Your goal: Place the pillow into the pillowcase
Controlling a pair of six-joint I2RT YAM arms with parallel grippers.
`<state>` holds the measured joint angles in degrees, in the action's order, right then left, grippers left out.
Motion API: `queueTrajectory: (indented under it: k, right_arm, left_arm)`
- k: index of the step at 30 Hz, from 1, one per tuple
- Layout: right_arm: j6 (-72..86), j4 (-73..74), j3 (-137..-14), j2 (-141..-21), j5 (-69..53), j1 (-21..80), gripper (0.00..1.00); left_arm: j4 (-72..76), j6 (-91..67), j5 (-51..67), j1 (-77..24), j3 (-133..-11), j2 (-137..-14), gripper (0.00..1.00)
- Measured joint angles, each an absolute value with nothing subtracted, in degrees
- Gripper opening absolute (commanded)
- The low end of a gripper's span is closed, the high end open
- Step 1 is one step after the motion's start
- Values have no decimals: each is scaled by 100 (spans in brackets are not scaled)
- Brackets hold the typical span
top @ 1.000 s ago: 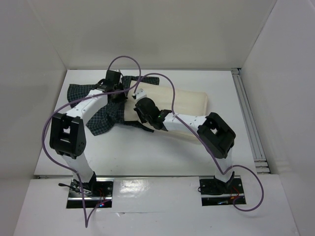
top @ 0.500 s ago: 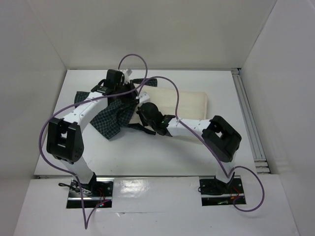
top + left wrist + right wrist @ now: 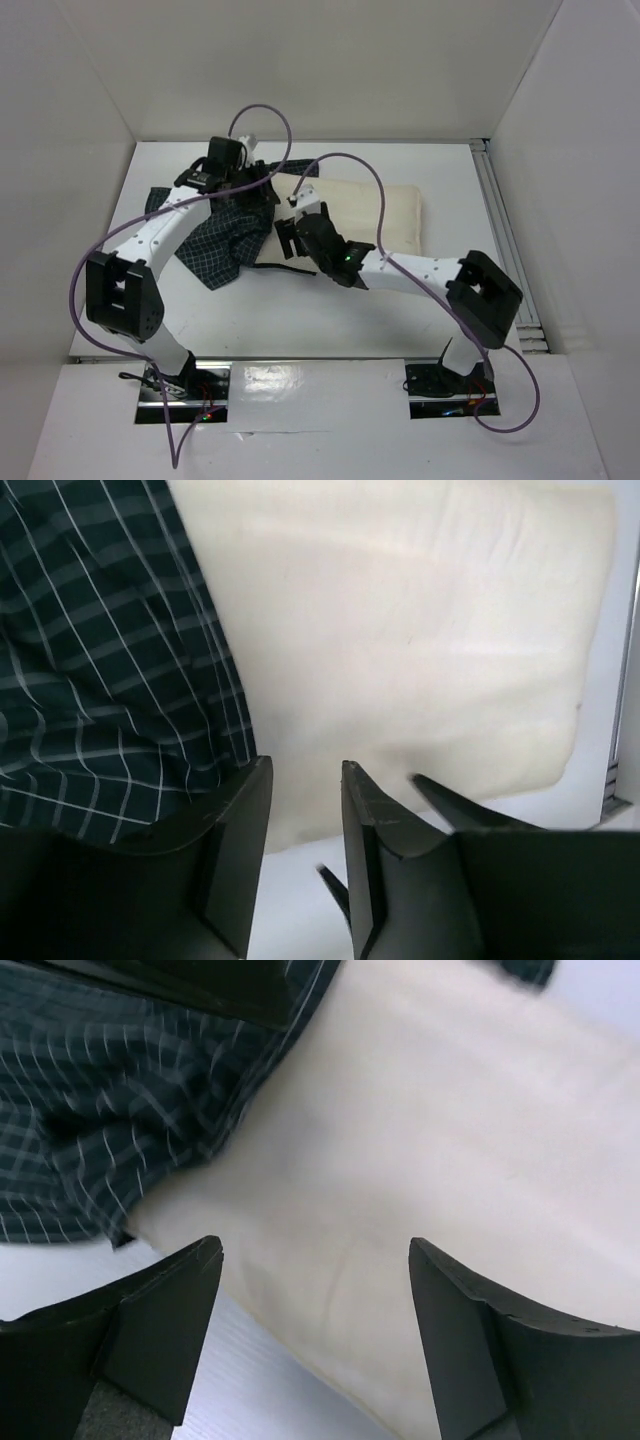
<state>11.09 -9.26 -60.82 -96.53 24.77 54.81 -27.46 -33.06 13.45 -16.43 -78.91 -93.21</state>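
My main worry is that nothing is holding the pillowcase (image 3: 215, 245). It lies limp and crumpled at centre-left of the top view. Its checked edge overlaps the left end of the pillow (image 3: 375, 210), but I cannot tell whether the cloth goes around that end or only lies over it. Left loose, the mouth could sag shut or slide back off the corner. If I then close on the cloth without looking carefully, I could pinch both layers together, or catch pillow stuffing with the fabric, and seal the opening I need. Both wrists also crowd the same patch near the middle of the top view, so a careless reach could knock one arm into the other.

The pillow stretches from the centre to the upper right of the top view, flat on the white table (image 3: 300, 310).

The left gripper (image 3: 305, 775) has its jaws parted a moderate way with nothing between them. In its wrist view the cream pillow fills the space beyond the tips, and the checked edge runs down the left side, just beside the left finger.

The right gripper (image 3: 315, 1250) stands wide open and holds nothing. It hangs over bare pillow, with the case bunched at the upper left of its view, near but clear of the fingers.
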Motion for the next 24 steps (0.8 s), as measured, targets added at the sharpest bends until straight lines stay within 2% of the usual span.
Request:
queueTrajectory:
  k: [5,7,10,13,19,24]
  right_arm:
    - [1020,-884,-6084,-8777,3129,5489,92]
    - [991,-773,-6143,-8571,3446,5487,95]
    - [1151,-73,-6622,-8595,3782,5234,100]
    - [1538,582,-7137,-8794,3483,4294,100]
    - [2231,1402,-7288,-9258,2150,1525,100]
    - [2447,1640,-7271,-9629,1170,845,100]
  left_arm:
    - [-2845,-3140,1146,-1514,-8674,-9325,46]
    - [-2856,-3111,1022,-1487,-8952,-9417,50]
    - [-2849,-3022,727,-1474,-9413,-9817,50]
    - [-2910,-2995,246,-1481,-10130,-10639,50]
    - [-3465,-2860,-921,-1584,-11966,-12575,52]
    - [-3787,-2744,-1516,-1612,-12678,-13292,59]
